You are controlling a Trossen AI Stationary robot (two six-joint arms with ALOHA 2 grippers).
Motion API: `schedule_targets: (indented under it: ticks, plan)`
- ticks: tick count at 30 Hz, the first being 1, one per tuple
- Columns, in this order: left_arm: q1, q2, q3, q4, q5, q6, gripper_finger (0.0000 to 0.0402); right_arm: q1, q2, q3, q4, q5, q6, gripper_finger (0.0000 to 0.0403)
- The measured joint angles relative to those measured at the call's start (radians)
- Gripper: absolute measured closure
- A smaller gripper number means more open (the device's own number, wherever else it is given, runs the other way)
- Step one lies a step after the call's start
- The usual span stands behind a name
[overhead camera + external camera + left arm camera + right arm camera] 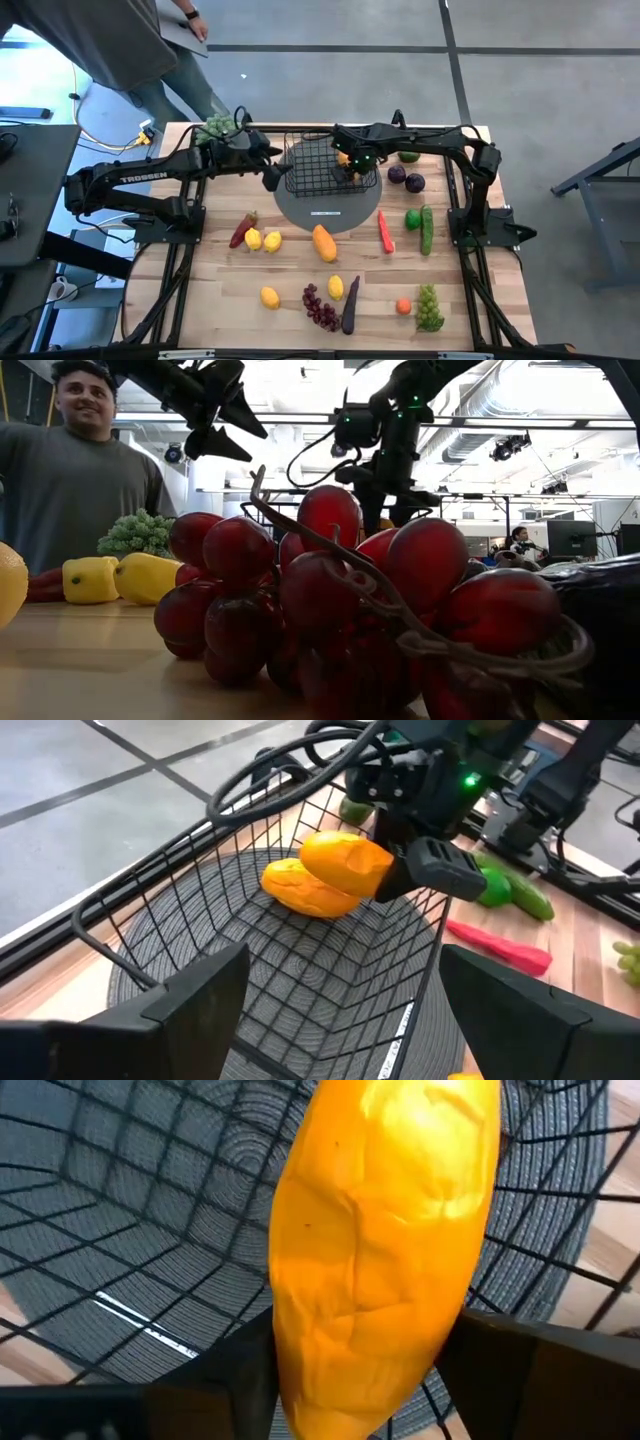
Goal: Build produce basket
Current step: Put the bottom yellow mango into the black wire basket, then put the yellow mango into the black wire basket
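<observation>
The black wire basket (312,168) stands on a round dark grey disc (330,208) at the table's far middle. One orange mango (300,892) lies on the basket's floor. My right gripper (350,162) reaches down into the basket, shut on a second orange mango (345,860) just over the first; whether the two touch I cannot tell. My left gripper (350,1020) stands open over the basket's left rim, holding nothing. More produce lies on the near half of the table: lemons (262,240), another mango (324,243), purple grapes (320,307). My right gripper pinches the mango between its two fingers (540,1380) by its long sides near one end (440,1330). The fingers come steeply from above and lie across the fruit. The mango is inside the basket, above its mesh floor, with its free end over the lying mango.
A carrot (385,232), cucumber (427,230), two dark purple fruits (406,178) and an avocado (408,155) lie right of the basket. A grey-green leafy bunch (218,126) sits at the far left corner. A person (80,450) stands beyond the table's far left.
</observation>
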Motion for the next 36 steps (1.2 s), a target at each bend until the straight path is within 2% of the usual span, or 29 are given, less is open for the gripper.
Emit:
schedule_targets:
  ticks: [13,16,20,25,31,36]
  plan:
    - [0.000,-0.001,0.000,-0.020,0.028,0.066,0.0087,-0.001,0.000,0.002,0.052,0.000,0.031,0.0177]
    - [0.000,-0.010,0.000,-0.044,0.028,0.078,0.0087,-0.006,0.000,0.002,0.051,-0.045,0.051,0.0176]
    - [0.000,-0.020,0.000,-0.081,0.029,0.082,0.0087,-0.006,-0.001,0.003,0.066,-0.046,0.085,0.0176]
    - [0.000,-0.035,0.000,-0.101,0.082,0.105,0.0087,0.012,-0.023,0.016,0.096,-0.044,0.113,0.0176]
    - [-0.021,-0.040,0.000,-0.101,0.103,0.106,0.0087,0.073,-0.031,0.097,0.092,-0.013,0.145,0.0176]
    - [-0.068,-0.040,0.000,-0.104,0.136,0.163,0.0087,0.136,-0.031,0.163,0.075,0.066,0.180,0.0176]
